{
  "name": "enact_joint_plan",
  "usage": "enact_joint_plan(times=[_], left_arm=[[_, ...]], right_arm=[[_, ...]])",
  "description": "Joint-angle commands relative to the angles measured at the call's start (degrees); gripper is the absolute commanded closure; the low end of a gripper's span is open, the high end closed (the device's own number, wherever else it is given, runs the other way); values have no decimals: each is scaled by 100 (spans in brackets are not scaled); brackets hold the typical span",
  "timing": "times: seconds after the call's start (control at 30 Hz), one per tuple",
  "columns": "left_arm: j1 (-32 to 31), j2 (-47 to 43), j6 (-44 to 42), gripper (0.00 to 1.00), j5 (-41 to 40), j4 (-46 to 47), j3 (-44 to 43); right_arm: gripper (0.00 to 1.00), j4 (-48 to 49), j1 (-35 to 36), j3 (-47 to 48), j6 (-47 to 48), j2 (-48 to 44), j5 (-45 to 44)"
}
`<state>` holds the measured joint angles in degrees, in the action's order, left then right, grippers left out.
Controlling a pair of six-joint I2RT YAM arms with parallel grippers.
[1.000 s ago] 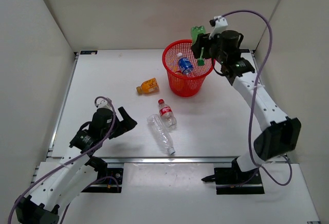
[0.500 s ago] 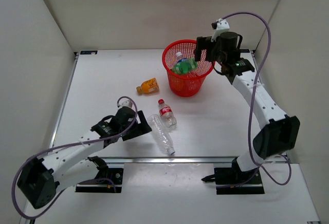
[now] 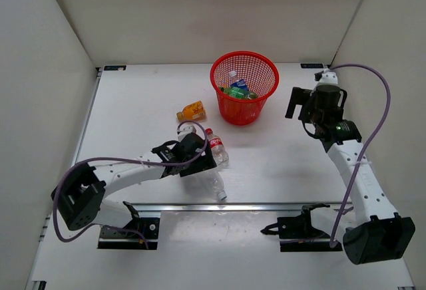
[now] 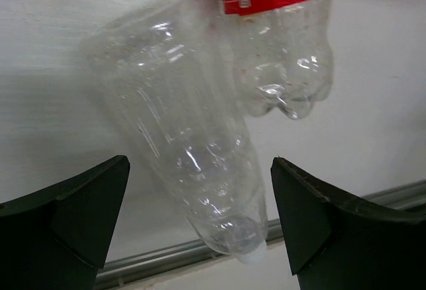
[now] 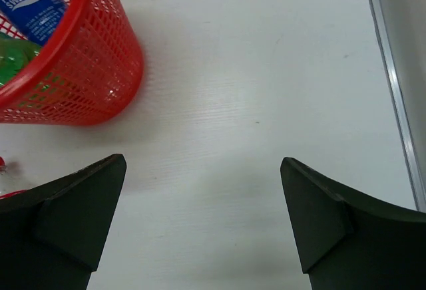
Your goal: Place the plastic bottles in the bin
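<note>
The red mesh bin (image 3: 243, 112) stands at the back middle, and a green bottle (image 3: 233, 92) and a blue-labelled bottle (image 3: 239, 83) lie inside it. On the table lie an orange-filled bottle (image 3: 192, 111), a clear bottle with a red label (image 3: 215, 145) and a plain clear bottle (image 3: 213, 182). My left gripper (image 3: 203, 161) is open and low, and its fingers straddle the plain clear bottle (image 4: 180, 130) without touching it. The red-labelled bottle (image 4: 279, 37) lies just beyond. My right gripper (image 3: 293, 104) hangs open and empty, to the right of the bin (image 5: 80, 70).
A metal rail (image 3: 219, 205) runs along the table's near edge, close to the cap of the plain clear bottle. Another rail (image 5: 393, 90) borders the right side. White walls enclose the table on three sides. The right arm's purple cable loops above it.
My right gripper opened over the bin, the green bottle dropped in, and the arm pulled back to the right. My left arm moved right and down to the plain clear bottle.
</note>
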<state>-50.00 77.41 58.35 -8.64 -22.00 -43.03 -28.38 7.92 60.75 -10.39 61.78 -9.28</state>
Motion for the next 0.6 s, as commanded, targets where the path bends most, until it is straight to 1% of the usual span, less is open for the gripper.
enact_joint_plan(times=[0.0, 0.13, 0.2, 0.27, 0.3, 0.37, 0.4, 0.47, 0.5, 0.57], left_arm=[[86, 204, 150, 1, -296, 38, -65], [131, 538, 28, 1, -304, 47, -75], [174, 644, 1, 7, -234, 64, -197], [201, 697, -16, 20, -217, 81, -145], [262, 662, -8, 23, -191, 82, -93], [323, 478, 1, 38, -172, 21, 39], [367, 373, -25, 41, -173, -58, 49], [552, -188, -95, 50, -243, -216, 206], [666, -365, -69, 52, -304, -321, 276], [842, -1110, -226, 55, -479, -506, 251]], right_arm=[[1, 0, -299, -124, -165, -438, 189], [1, -106, -493, -248, -112, -509, 216], [1, -202, -493, -318, -77, -544, 67], [1, -246, -476, -354, -68, -614, 49], [1, -256, -528, -414, -42, -693, -3], [1, -247, -572, -521, -33, -833, 31], [1, -290, -633, -564, -24, -904, 40], [1, -387, -774, -625, -15, -991, 48], [1, -440, -783, -661, 2, -1062, 92], [1, -510, -1020, -941, -24, -1115, 128]])
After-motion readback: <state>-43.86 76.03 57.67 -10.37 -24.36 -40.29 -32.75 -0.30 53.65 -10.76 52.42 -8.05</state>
